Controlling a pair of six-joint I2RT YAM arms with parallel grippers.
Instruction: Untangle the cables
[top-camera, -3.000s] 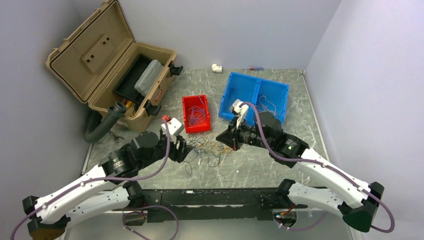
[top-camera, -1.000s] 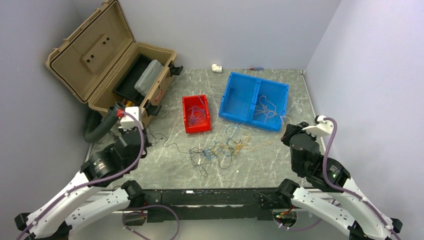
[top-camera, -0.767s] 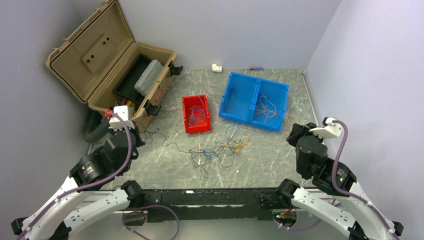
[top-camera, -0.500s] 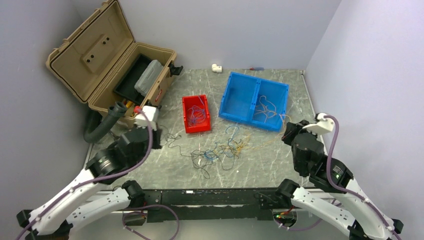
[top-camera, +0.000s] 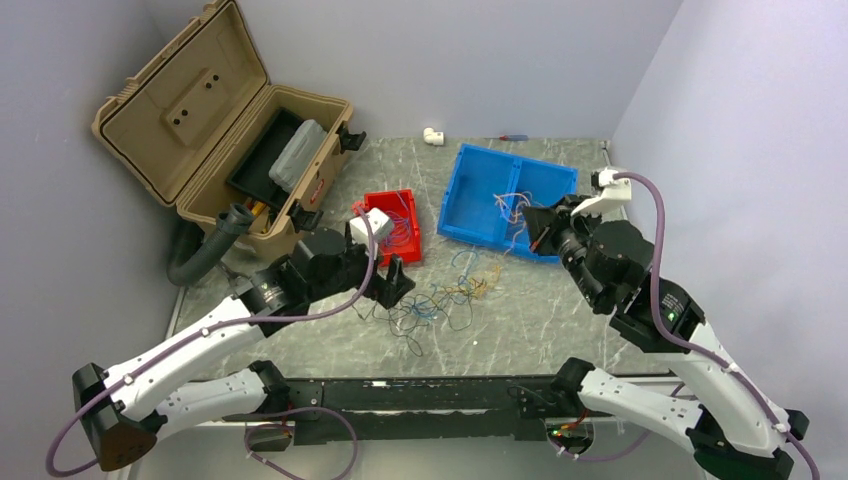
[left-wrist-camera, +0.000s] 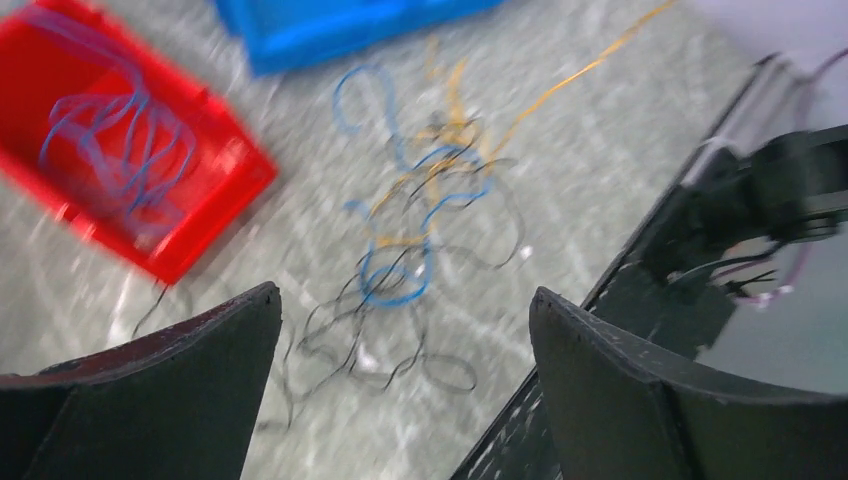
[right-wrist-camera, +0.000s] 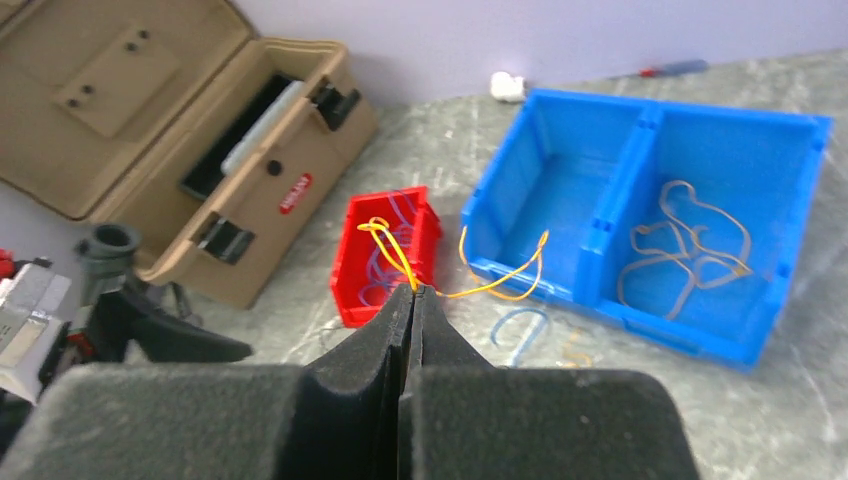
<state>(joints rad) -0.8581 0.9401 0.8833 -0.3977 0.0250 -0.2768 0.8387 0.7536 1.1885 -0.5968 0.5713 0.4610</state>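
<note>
A yellow-orange cable is clamped in the right fingers; the left fingers are spread, seemingly over the tangle.

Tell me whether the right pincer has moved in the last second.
Yes. The right pincer swung left and back, from beside the blue bin to over its right compartment.

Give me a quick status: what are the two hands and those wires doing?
Left hand open above wire tangle. Right hand shut on yellow wire, by blue bin. Red bin close beside tangle.
</note>
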